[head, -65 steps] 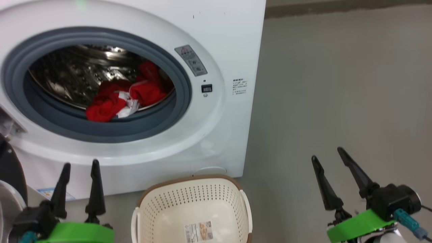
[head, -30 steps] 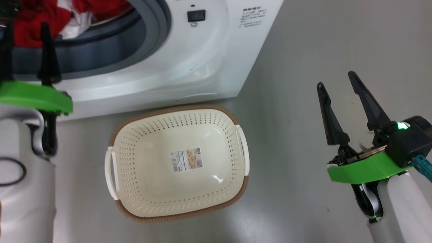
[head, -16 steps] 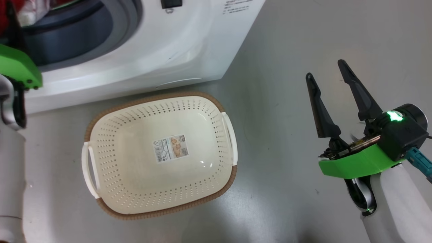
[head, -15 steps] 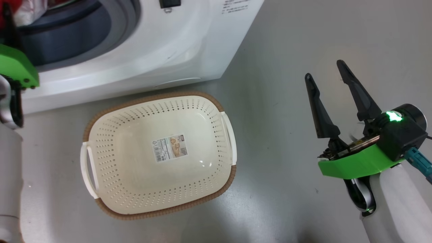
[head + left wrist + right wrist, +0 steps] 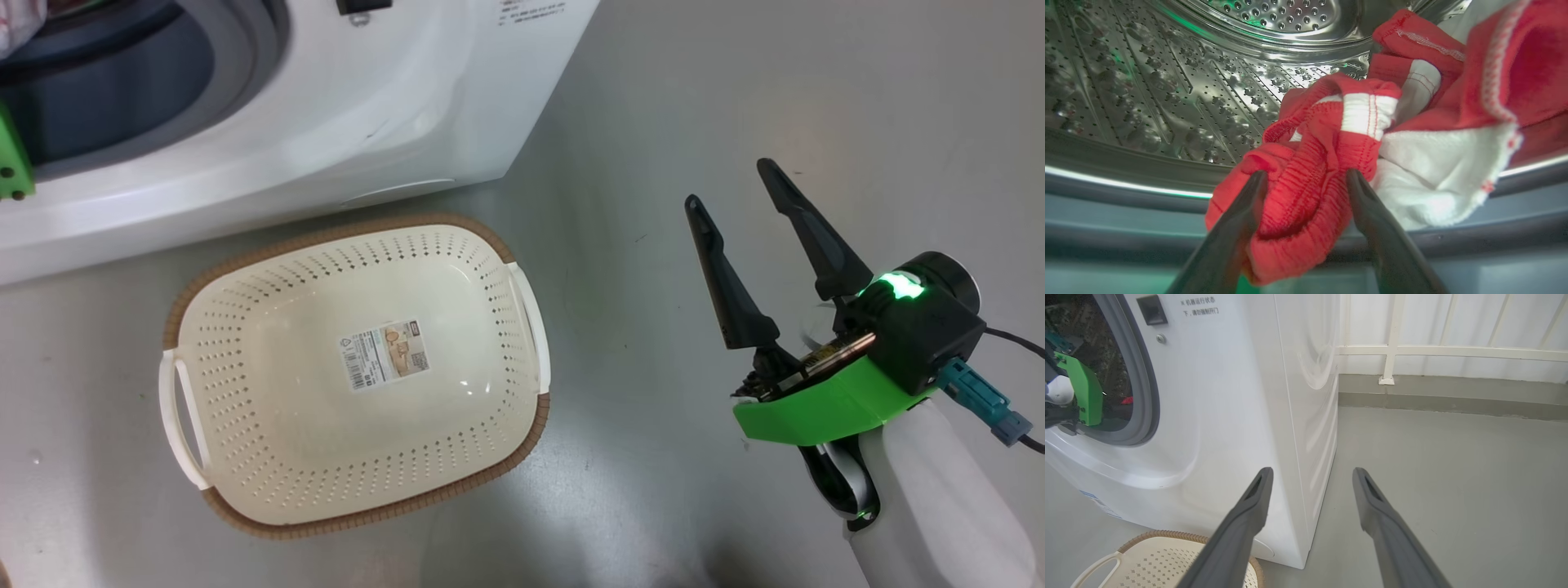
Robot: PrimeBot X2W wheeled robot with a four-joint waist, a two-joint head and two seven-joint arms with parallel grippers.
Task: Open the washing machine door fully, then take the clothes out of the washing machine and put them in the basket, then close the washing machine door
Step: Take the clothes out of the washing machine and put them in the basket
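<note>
In the left wrist view my left gripper (image 5: 1306,175) is inside the washing machine's steel drum (image 5: 1167,81). Its two fingers stand apart, one on each side of a bunched fold of the red clothes (image 5: 1331,134) with white trim, and the fabric bulges between them. The head view catches the green wrist bracket (image 5: 12,155) of that arm at the washing machine (image 5: 326,106) opening. The cream basket (image 5: 269,392) sits empty on the floor just in front of the machine. To its right my right gripper (image 5: 728,184) hangs open over bare floor with nothing in it. The washing machine door is out of view.
Grey floor (image 5: 694,82) stretches to the right of the machine. The right wrist view shows the machine's white side (image 5: 1306,396), the basket rim (image 5: 1167,535) below it, and a white railing (image 5: 1392,351) along the far wall.
The head camera has tipped down and shifted, so the machine slid up and left in view. My left arm has gone further into the drum opening. The right gripper stays open.
</note>
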